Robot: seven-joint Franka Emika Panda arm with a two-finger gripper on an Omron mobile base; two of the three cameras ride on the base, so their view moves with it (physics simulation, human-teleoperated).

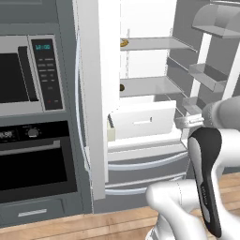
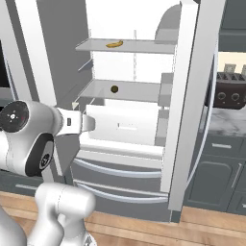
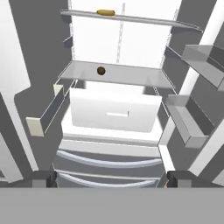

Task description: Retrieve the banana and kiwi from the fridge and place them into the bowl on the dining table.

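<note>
The fridge (image 1: 92, 103) stands with both upper doors swung open, showing its white inside (image 3: 131, 39). On the top shelf lies the yellow banana (image 3: 106, 12) (image 2: 114, 44) (image 1: 124, 43). One shelf lower sits the dark kiwi (image 3: 101, 70) (image 2: 114, 89) (image 1: 122, 87), near the middle of its shelf. My gripper (image 3: 111, 179) is open and holds nothing. It faces the fridge from outside, at about the height of the white inner drawer, well short of both fruits. The bowl and the dining table are out of view.
A white pull-out drawer (image 3: 116, 111) sits under the kiwi's shelf, above two steel freezer drawers (image 3: 109, 164). Door bins (image 3: 188, 120) jut in on the right. A microwave (image 1: 23, 75) and oven (image 1: 33, 161) stand left of the fridge; a toaster (image 2: 228, 91) on a counter stands right.
</note>
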